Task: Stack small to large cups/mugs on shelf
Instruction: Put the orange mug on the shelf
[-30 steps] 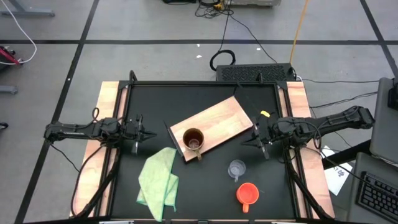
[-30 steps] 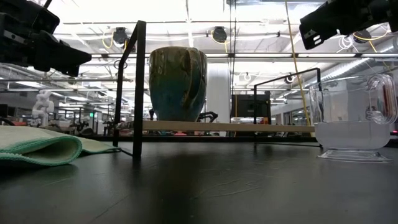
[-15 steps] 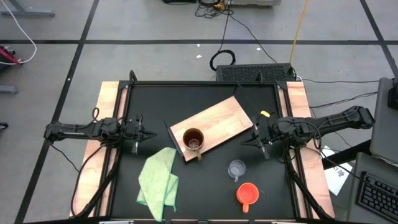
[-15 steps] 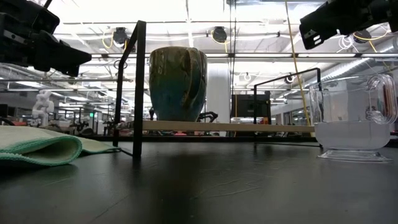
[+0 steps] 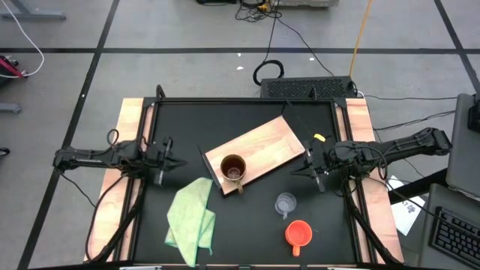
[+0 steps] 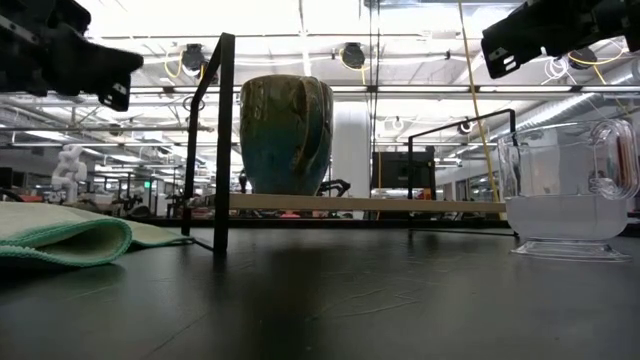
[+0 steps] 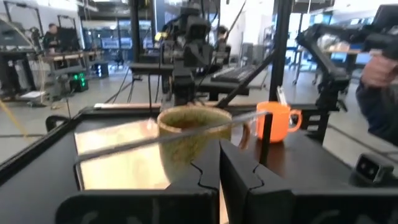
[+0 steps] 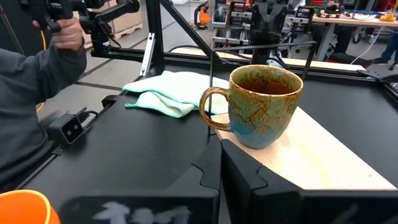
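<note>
The brown mug [image 5: 233, 169] stands upright on the near-left end of the light-wood shelf [image 5: 270, 144], which lies aslant mid-table. The clear glass cup [image 5: 285, 203] stands on the black table near of the shelf. The orange-red mug [image 5: 298, 233] stands nearer still, by the near edge. My left gripper [image 5: 182, 162] hovers shut, left of the shelf and above the table. My right gripper [image 5: 294, 172] hovers shut, right of the shelf. The left wrist view shows the brown mug [image 7: 191, 142] ahead of the shut fingers and the orange-red mug [image 7: 280, 122] behind it.
A light green cloth [image 5: 191, 217] lies crumpled on the table's near-left part. A black frame [image 6: 222, 140] holds the shelf board [image 6: 350, 203] a little above the table. A person's sleeve and hand [image 8: 43, 81] show beyond the table's edge. Bare black table lies between the cloth and the glass cup.
My left gripper has risen a little above the table and stays shut. The right arm, the mugs, the glass cup and the cloth have kept still.
</note>
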Available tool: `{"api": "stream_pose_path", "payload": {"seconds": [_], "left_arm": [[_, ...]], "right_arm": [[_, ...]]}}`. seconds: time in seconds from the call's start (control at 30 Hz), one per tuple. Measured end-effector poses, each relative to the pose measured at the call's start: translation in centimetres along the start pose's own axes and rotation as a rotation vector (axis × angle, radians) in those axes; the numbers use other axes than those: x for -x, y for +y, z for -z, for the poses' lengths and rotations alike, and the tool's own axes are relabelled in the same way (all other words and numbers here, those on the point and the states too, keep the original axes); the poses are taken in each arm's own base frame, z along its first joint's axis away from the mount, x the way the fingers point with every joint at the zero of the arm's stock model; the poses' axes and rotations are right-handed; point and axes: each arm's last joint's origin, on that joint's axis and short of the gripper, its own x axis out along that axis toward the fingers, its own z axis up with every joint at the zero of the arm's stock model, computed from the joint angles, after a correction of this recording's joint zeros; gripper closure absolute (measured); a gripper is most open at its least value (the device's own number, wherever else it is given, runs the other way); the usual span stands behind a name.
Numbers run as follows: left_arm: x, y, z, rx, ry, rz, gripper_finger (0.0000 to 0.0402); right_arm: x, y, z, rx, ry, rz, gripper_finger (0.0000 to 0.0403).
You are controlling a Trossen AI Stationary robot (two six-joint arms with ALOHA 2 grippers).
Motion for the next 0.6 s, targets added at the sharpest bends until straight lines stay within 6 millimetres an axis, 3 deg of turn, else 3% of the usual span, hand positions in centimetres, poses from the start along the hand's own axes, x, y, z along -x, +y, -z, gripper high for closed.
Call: {"api": "stream_pose_path", "payload": {"seconds": [0.4,0.6], "left_arm": [[-0.5,-0.5,-1.1,0.045,-0.092,0.06,0.04],[-2.2,-0.9,-3.3,0.031,-0.038,0.075,0.04]], "right_arm": [[0.0,0.0,0.0,0.004,-0.001,0.0,0.0403],[0.0,0.0,0.0,0.004,0.0,0.0,0.0403]]}}
